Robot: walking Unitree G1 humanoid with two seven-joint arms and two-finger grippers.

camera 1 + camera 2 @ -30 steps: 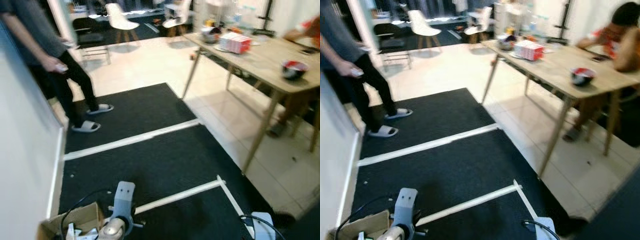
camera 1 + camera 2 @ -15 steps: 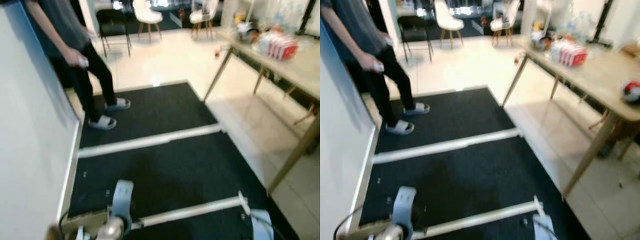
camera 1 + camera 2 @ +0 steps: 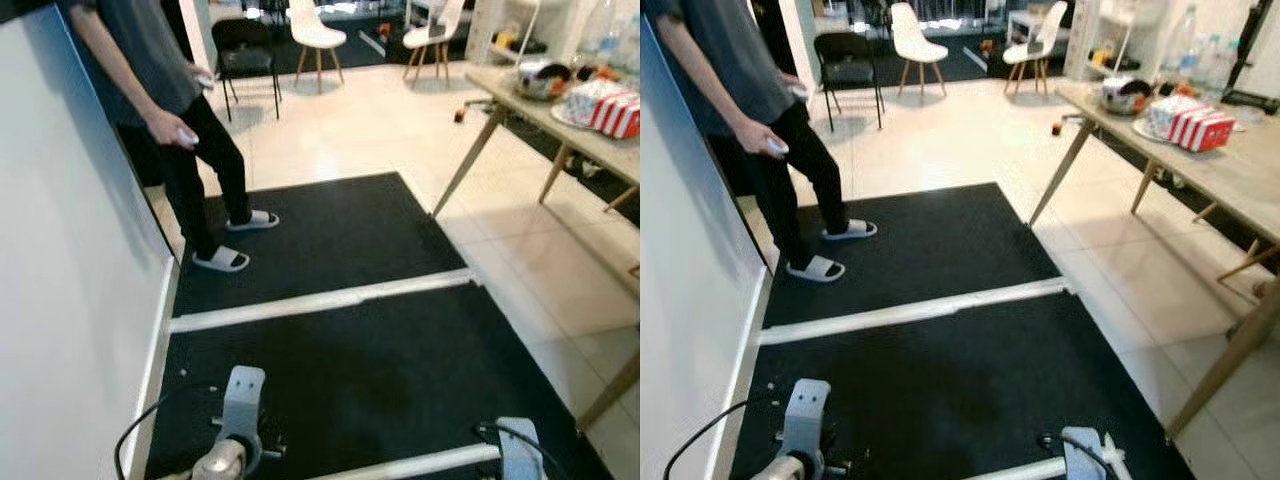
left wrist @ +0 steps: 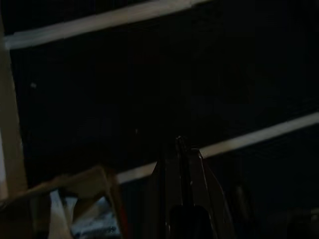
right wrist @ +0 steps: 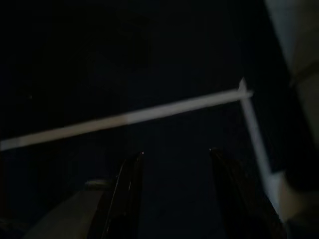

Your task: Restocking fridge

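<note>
Both arms hang low over a black mat (image 3: 340,340) crossed by white tape lines. My left arm (image 3: 240,400) and right arm (image 3: 515,445) show their wrists at the lower edge of the eye views. In the dark left wrist view my left gripper (image 4: 183,144) has its fingers pressed together with nothing held. An open cardboard box (image 4: 75,199) with pale packets inside lies on the mat beside it. My right gripper (image 5: 174,154) is open above the mat near a corner of the tape (image 5: 241,92). A tall white panel (image 3: 70,260) rises close on the left.
A person (image 3: 170,110) in dark clothes and slippers stands by the white panel, a small controller in each hand. A wooden table (image 3: 1240,170) on the right carries a red and white box (image 3: 1190,122) and a bowl. Chairs (image 3: 315,25) stand at the back on pale tiles.
The camera has swung left: the table has slid toward the right edge and the person now stands more centrally. The cardboard box has dropped out of the eye views. Both arms have moved but hang as low as before.
</note>
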